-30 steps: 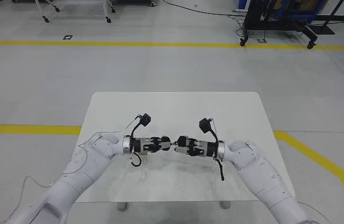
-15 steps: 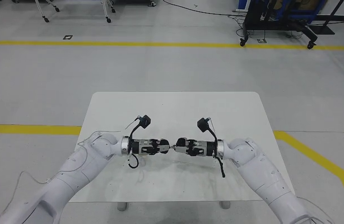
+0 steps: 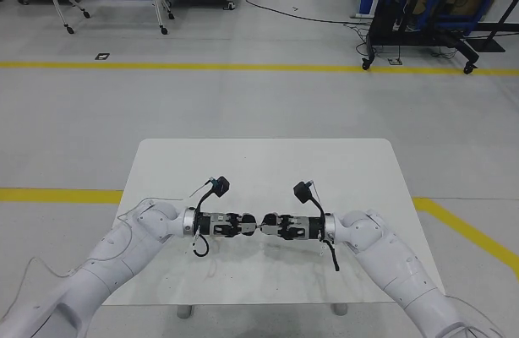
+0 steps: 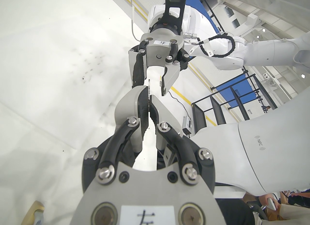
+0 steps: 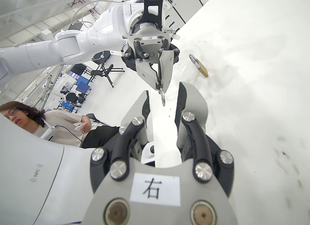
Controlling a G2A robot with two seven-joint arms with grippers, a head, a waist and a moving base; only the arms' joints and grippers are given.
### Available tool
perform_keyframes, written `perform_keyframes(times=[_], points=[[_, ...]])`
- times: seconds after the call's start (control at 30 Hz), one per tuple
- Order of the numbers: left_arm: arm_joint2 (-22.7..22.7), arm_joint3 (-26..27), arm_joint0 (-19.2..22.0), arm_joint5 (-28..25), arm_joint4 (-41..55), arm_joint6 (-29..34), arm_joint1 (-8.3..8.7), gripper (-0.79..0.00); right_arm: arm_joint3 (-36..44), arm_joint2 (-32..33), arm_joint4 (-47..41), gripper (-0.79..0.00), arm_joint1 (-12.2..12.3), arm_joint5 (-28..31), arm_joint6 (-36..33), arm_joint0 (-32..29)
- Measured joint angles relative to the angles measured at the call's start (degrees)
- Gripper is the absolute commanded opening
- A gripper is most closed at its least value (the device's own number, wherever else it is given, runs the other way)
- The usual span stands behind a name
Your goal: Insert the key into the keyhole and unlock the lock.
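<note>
The right gripper (image 5: 164, 90) has edged in, fingers wide around the small silver key (image 5: 162, 96) pinched by the left gripper (image 4: 149, 100) — likely a handover, with the brass padlock (image 5: 200, 67) untouched on the white table (image 3: 327, 169).

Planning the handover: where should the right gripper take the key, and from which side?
Take the key by its holed head, which juts free beyond the shut left gripper. Come straight in, end-on, as the open right gripper is lined up: the key's flat faces seem to face its pads.

Key (image 5: 163, 98) stands in right tool's (image 5: 164, 88) open gap (padlock (image 5: 200, 66) aside).
</note>
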State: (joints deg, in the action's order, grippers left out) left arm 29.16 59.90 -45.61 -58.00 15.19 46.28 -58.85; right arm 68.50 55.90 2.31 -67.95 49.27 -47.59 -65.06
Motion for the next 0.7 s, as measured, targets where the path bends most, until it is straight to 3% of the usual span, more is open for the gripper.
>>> perform_keyframes(times=[0.03,0.07,0.1,0.4,0.43,0.47,0.7], points=[[0.0,0.0,0.0,0.0,0.0,0.0,0.01,-0.785,0.0,-0.1,-0.4,-0.646,0.0,0.1,-0.3,0.0],[0.0,0.1,0.0,0.0,-0.1,0.0,0.01,-0.785,-0.1,-0.2,-1.0,-0.751,0.1,0.2,-0.8,0.1],[-0.1,0.1,0.0,0.0,-0.1,0.0,0.01,-0.785,-0.1,-0.3,-1.3,-0.785,0.2,0.3,-1.1,0.2],[-0.3,0.3,0.1,0.0,-0.3,0.0,0.10,-0.785,-0.3,-1.3,-2.2,-0.785,0.4,-0.6,-1.7,0.7],[-0.3,0.3,0.0,0.0,-0.3,0.0,0.12,-0.480,-0.3,-1.5,-2.1,-0.785,0.4,-0.7,-1.7,0.8],[-0.3,0.3,0.0,0.0,-0.4,0.0,0.15,0.000,-0.3,-1.6,-2.0,-0.785,0.4,-0.7,-1.5,0.9],[0.5,0.4,-0.1,0.0,0.7,0.0,0.50,0.000,-0.3,-1.4,-1.4,-0.785,0.6,0.1,0.6,0.8]])
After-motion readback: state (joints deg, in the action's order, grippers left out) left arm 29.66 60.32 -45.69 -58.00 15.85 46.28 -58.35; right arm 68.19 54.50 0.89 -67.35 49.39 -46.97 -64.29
